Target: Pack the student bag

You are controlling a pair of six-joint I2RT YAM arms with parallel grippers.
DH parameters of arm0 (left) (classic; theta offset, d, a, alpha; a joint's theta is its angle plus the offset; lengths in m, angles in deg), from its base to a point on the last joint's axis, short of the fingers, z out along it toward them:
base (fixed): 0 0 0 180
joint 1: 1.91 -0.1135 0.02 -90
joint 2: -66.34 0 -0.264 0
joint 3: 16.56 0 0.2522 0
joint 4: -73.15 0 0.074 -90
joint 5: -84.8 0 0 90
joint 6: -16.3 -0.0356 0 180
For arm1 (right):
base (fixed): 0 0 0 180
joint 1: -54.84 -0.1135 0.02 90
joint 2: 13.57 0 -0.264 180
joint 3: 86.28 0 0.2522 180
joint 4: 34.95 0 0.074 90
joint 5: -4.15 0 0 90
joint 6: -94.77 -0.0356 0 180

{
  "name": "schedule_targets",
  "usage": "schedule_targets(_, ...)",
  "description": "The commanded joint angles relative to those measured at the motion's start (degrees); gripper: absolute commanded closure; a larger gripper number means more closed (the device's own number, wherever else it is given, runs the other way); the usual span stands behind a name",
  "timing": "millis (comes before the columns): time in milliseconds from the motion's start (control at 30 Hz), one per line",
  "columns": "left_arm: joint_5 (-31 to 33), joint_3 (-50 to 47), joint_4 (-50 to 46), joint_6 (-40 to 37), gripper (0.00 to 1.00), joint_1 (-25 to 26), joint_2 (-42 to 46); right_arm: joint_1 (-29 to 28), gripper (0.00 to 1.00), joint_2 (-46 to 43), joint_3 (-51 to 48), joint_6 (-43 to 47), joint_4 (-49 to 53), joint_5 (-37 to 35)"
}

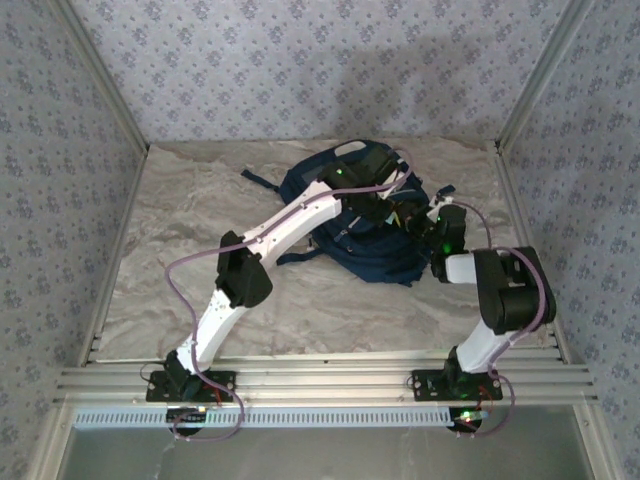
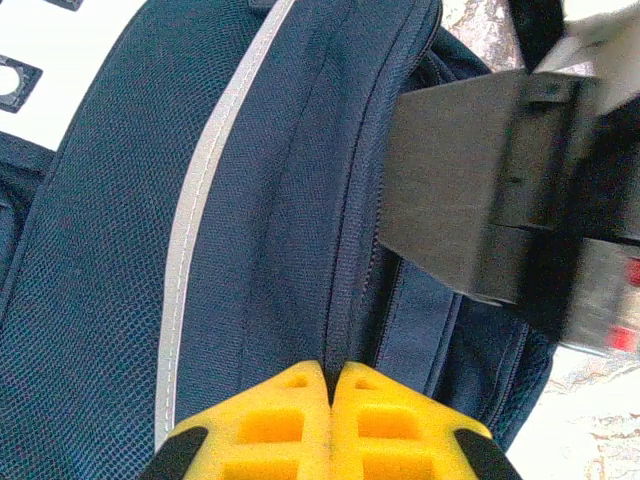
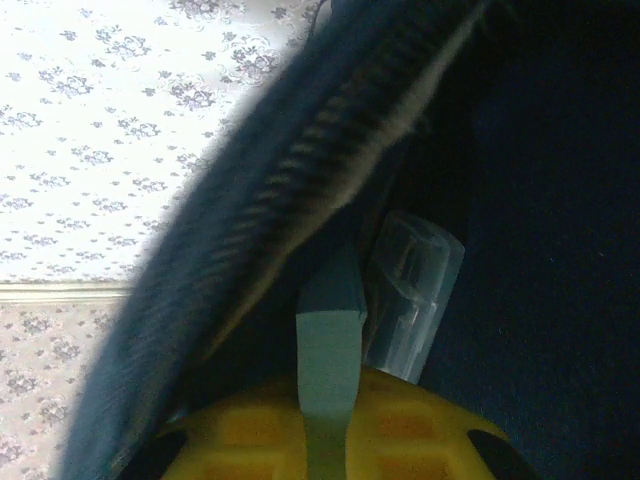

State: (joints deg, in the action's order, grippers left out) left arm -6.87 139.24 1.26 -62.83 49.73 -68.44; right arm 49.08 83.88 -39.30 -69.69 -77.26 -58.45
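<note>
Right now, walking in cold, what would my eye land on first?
The big navy student bag, lying at the far middle of the marbled table. Up close, the yellow right hand, reaching in at the bag's open zip, pinches a pale blue-grey strip beside a clear plastic piece. The left hand is shut at a seam on the bag's outside.

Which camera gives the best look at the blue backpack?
The top external view: it shows nearly the whole student bag lying on the table. The left wrist view gives a close-up of its navy mesh and white trim stripe; the right wrist view, its blurred zipper edge and dark inside.
</note>
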Motion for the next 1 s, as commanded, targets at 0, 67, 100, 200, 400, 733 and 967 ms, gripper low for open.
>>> schedule_targets(0, -3.9, 2.7, 0.7, 1.2, 1.0, 0.7, 5.2, -1.7, 0.93, 5.0, 2.4, -5.5, -13.1, -3.0)
schedule_targets(67, -4.1, 2.6, 0.7, 1.3, 1.0, 0.7, 5.2, -2.3, 0.93, 7.8, 2.9, -7.0, -16.5, -4.0)
schedule_targets(100, -4.2, 2.5, 0.8, 1.3, 1.0, 0.7, 5.3, -2.5, 0.93, 9.2, 3.2, -7.6, -17.2, -4.1)
schedule_targets(200, -4.2, 2.4, 0.8, 1.3, 1.0, 0.6, 5.3, -3.2, 0.92, 11.7, 3.7, -8.0, -17.4, -4.4)
schedule_targets(400, -4.1, 2.2, 1.2, 1.9, 1.0, 0.3, 5.0, -3.6, 0.59, 10.1, 2.0, -6.9, -10.1, -4.5)
schedule_targets(733, -4.2, -0.6, 3.6, 3.4, 1.0, -1.1, 4.5, -3.7, 0.35, -12.1, 0.1, 5.8, 27.5, -9.5)
schedule_targets(967, -4.7, -0.7, 4.5, 3.8, 1.0, -1.3, 3.8, -3.1, 0.34, -24.9, 5.7, 18.9, 57.5, -15.8)
